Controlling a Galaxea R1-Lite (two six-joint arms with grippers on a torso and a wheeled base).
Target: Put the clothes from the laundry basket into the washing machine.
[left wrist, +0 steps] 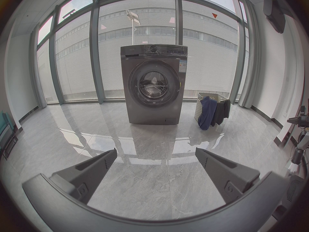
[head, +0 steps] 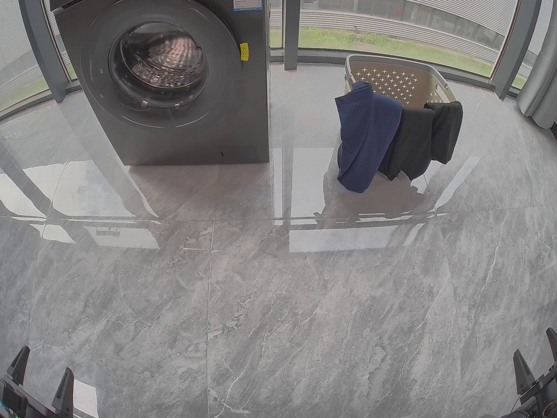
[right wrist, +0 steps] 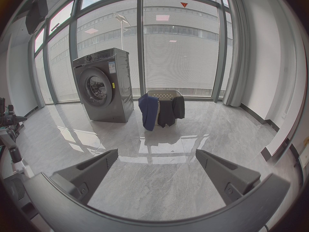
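Spread left fingers (left wrist: 87,174) sit well apart from clothes (head: 366,134).

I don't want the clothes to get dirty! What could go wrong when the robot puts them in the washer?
1. The blue garment and the dark garments hang overlapping over the rim of the laundry basket, so pulling one may drag another onto the floor.
2. The basket stands on glossy floor and might slide or tip when tugged.
3. The door of the washing machine looks shut; it likely needs opening first.
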